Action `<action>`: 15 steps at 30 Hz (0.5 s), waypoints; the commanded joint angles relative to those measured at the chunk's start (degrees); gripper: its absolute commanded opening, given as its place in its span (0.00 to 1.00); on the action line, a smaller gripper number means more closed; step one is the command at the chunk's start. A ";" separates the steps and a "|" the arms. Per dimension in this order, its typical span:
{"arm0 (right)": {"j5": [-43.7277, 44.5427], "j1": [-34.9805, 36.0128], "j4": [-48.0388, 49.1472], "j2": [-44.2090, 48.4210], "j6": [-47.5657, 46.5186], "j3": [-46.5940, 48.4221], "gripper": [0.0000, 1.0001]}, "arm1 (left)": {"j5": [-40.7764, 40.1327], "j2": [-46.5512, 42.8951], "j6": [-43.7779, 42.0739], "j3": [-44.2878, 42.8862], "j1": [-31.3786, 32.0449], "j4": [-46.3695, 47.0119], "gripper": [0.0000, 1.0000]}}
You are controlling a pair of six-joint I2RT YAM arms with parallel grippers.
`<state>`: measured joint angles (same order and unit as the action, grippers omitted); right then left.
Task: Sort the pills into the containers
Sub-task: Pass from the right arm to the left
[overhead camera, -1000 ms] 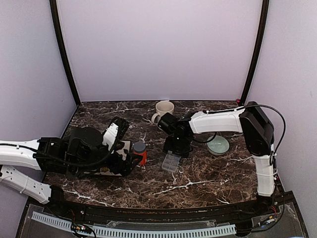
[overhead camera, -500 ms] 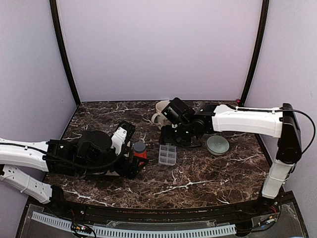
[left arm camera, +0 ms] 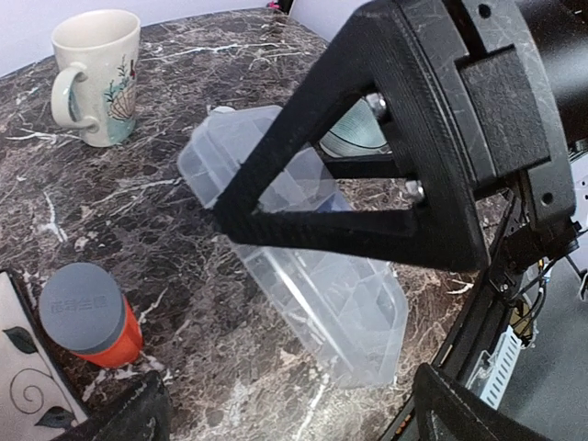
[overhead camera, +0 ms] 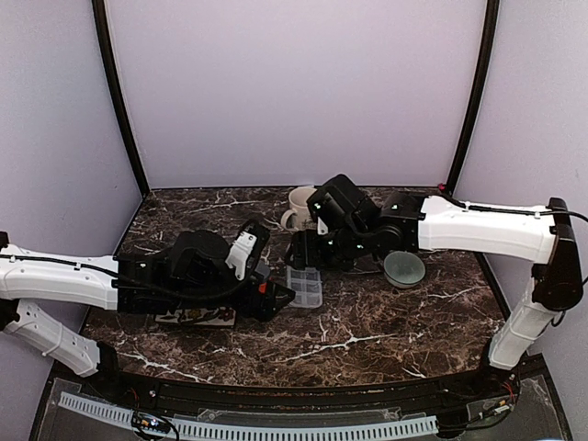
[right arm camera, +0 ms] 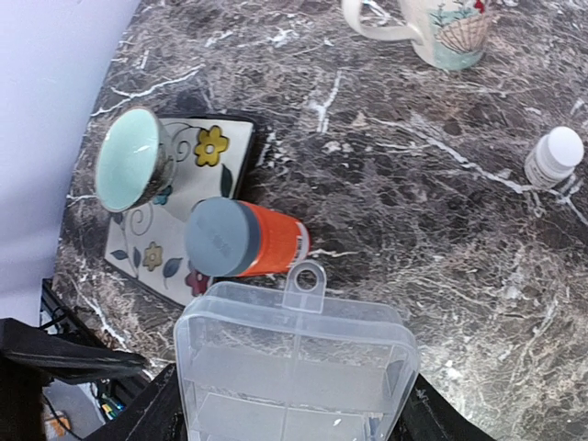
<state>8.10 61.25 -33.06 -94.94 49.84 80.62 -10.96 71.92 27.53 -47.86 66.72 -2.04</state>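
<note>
The clear organiser box (overhead camera: pixel 305 285) with its containers is held high over the marble, right of the orange bottle. My right gripper (overhead camera: pixel 304 265) is shut on the box (right arm camera: pixel 294 363). In the right wrist view its black fingers (right arm camera: pixel 156 413) press both side walls of the box, and the hang tab points away. My left gripper (overhead camera: pixel 276 300) is wide open beside the box's near end (left arm camera: pixel 354 312) and nothing sits between its fingertips (left arm camera: pixel 455 409). I cannot make out any pills.
An orange bottle with a grey cap (right arm camera: pixel 241 241) stands by a flowered tray (right arm camera: pixel 175 253) that holds a pale green bowl (right arm camera: pixel 129 158). A patterned mug (overhead camera: pixel 303 202) stands at the back. Another green bowl (overhead camera: pixel 404 268) and a small white bottle (right arm camera: pixel 554 154) are also there.
My right arm has stretched out and carried the box well up and to the left. My left arm has slid right toward the box, now covering most of the orange bottle.
</note>
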 commanded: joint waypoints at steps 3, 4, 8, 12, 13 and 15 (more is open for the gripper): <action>-0.89 1.76 4.16 1.52 -0.85 -0.36 0.39 | 6.32 0.61 4.16 -2.16 -0.83 2.88 0.93; -0.82 1.96 4.22 1.42 -0.88 -0.11 0.38 | 6.49 0.53 4.77 -2.09 -0.99 3.08 0.93; -0.53 2.66 4.40 1.09 -1.13 0.86 0.38 | 7.76 0.16 7.19 -1.81 -1.74 3.57 0.84; -0.55 3.29 4.30 0.45 -1.54 2.30 0.38 | 8.69 -0.11 9.06 -1.10 -2.56 4.59 0.75; -0.42 3.40 4.12 0.33 -1.59 2.68 0.39 | 9.06 -0.11 9.52 -0.77 -2.70 5.16 0.73; -0.31 3.68 3.96 0.13 -1.78 3.25 0.38 | 9.75 0.01 10.46 -0.27 -3.07 6.24 0.71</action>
<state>7.49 63.99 -31.03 -94.65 49.12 81.14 -3.42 73.10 35.24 -48.60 64.40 1.13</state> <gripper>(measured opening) 0.670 0.727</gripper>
